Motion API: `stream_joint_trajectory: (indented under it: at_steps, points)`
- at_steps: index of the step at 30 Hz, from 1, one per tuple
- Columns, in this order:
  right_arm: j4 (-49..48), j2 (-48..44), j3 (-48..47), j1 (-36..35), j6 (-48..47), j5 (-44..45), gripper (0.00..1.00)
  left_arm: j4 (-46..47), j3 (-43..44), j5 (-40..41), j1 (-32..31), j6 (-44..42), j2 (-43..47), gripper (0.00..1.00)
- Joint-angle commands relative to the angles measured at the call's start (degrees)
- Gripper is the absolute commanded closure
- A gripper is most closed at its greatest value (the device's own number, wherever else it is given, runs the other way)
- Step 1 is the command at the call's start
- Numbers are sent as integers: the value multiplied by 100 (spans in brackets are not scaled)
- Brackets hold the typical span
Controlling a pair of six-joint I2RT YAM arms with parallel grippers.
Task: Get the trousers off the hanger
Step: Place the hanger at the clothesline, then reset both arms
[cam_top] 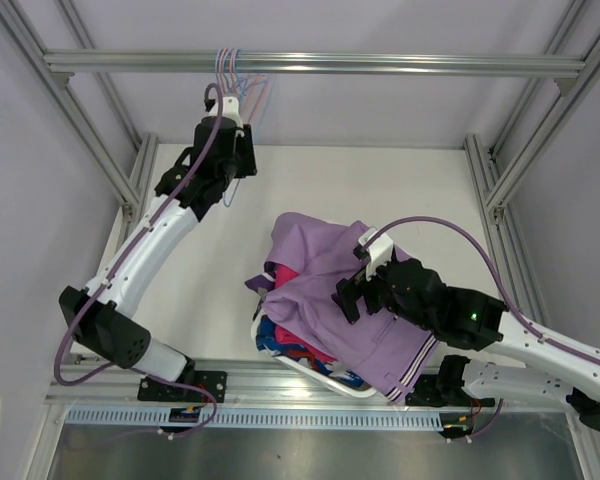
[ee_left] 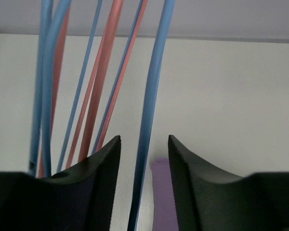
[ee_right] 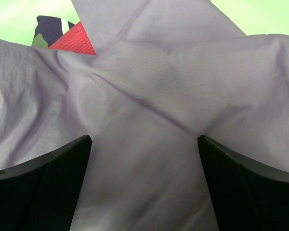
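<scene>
Several bare blue and red hangers (cam_top: 230, 70) hang from the top rail (cam_top: 380, 65). My left gripper (cam_top: 238, 160) is open among them. In the left wrist view one blue hanger wire (ee_left: 151, 110) runs between its jaws (ee_left: 144, 144), and I cannot tell whether it touches them. The lilac trousers (cam_top: 330, 270) with striped cuffs (cam_top: 410, 375) lie on top of a pile, over bright pink (cam_top: 285, 275) and blue-white patterned cloth (cam_top: 280, 345). My right gripper (cam_top: 348, 300) is wide open and empty, just above the lilac cloth (ee_right: 149, 96). The black garment is hidden.
The pile sits in a white basket (cam_top: 320, 378) at the front middle of the table. Aluminium frame posts (cam_top: 500, 180) stand at both sides. A strip of lilac cloth (ee_left: 163, 192) shows beyond the left fingers. Pink (ee_right: 74, 41) and camouflage cloth (ee_right: 50, 26) peek out in the right wrist view.
</scene>
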State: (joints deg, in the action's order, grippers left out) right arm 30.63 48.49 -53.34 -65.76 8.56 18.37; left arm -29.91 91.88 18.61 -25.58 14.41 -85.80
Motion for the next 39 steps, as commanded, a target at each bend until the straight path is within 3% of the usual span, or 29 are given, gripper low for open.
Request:
stream_joint_trajectory:
  at_steps: [1,6,7,11,16,21,23,29,31,39]
  points:
    - [127,90,96,28,164,0,1,-32,-187,-138,-52,88,668,49]
    - [110,134,113,28,164,53,0,-76,-345,-51,-333,36,1363,38]
    - [110,143,113,28,173,61,1,-94,-354,19,-385,26,1469,30]
    - [66,152,96,37,129,44,0,-296,-495,-24,-614,44,2214,17]
    - [179,187,-430,63,120,753,1,-156,-1135,-200,-641,26,3156,1]
    - [689,520,-1388,116,-108,1764,0,-234,-1715,-77,-641,-9,3842,1]
    - [664,723,-1670,116,-187,2686,1,-208,-2074,-59,-641,0,4219,1]
    - [-169,1268,-1469,238,-1198,5007,0,676,-3357,344,-641,-131,5265,1]
    - [-338,1382,-1372,405,-1155,5316,1,855,-3849,694,-632,-202,5441,1]
    - [-1058,1234,-872,854,-882,5212,1,882,-4169,1092,-571,-220,5925,1]
